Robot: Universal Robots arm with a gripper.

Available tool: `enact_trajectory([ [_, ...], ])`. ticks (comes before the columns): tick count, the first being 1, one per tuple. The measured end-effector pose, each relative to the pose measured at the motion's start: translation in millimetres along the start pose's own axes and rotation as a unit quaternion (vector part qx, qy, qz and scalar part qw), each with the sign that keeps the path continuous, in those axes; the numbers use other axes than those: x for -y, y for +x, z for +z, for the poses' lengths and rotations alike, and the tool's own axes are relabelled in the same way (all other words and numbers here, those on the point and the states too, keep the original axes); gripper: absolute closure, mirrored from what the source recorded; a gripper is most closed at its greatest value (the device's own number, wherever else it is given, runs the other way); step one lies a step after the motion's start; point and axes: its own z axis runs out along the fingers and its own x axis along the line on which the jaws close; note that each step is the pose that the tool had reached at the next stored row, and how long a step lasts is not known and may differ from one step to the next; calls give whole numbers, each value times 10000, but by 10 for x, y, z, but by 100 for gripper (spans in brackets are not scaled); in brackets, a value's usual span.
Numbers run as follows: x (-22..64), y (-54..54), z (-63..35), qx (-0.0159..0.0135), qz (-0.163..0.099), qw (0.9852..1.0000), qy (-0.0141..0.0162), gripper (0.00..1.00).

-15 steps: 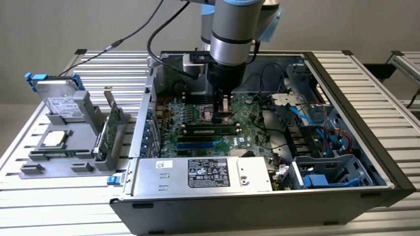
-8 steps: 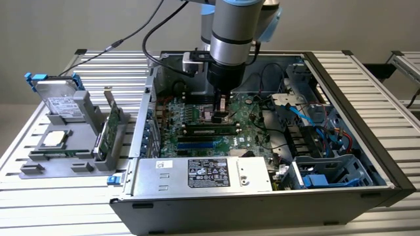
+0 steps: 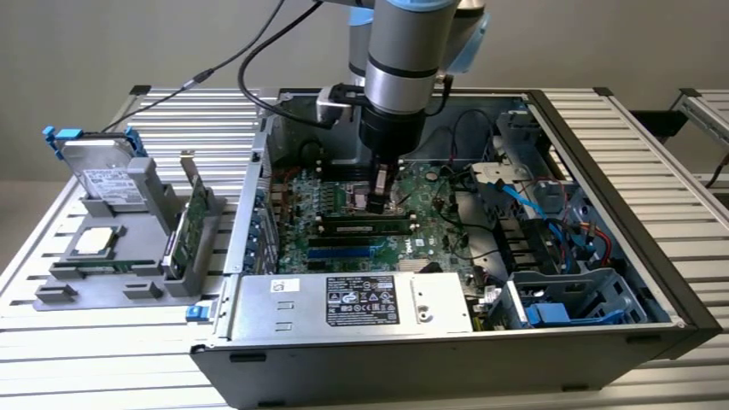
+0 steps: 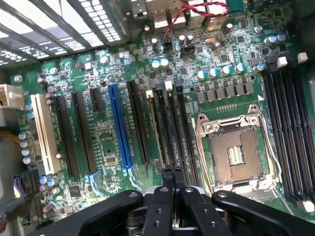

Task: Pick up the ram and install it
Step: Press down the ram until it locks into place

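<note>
On the slatted metal bench (image 3: 68,342), inside the open black computer case (image 3: 638,256), the tool (image 4: 172,178) is held pressed together over the green motherboard (image 4: 108,137), the long green ram stick (image 3: 362,228) apparently already seated, so the seating step is judged in hand.

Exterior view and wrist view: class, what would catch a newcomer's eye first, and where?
The grey robot arm reaches down into the open computer case at the exterior view's middle. In the wrist view its gripper hovers over the green motherboard, near the silver processor socket.
</note>
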Motion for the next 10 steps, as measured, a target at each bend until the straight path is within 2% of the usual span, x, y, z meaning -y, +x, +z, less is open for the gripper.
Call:
enact_trajectory([
  [4, 0, 0, 3, 19, 308, 9995, -10, 90],
  [10, 1, 0, 20, 34, 692, 9976, -21, 90],
])
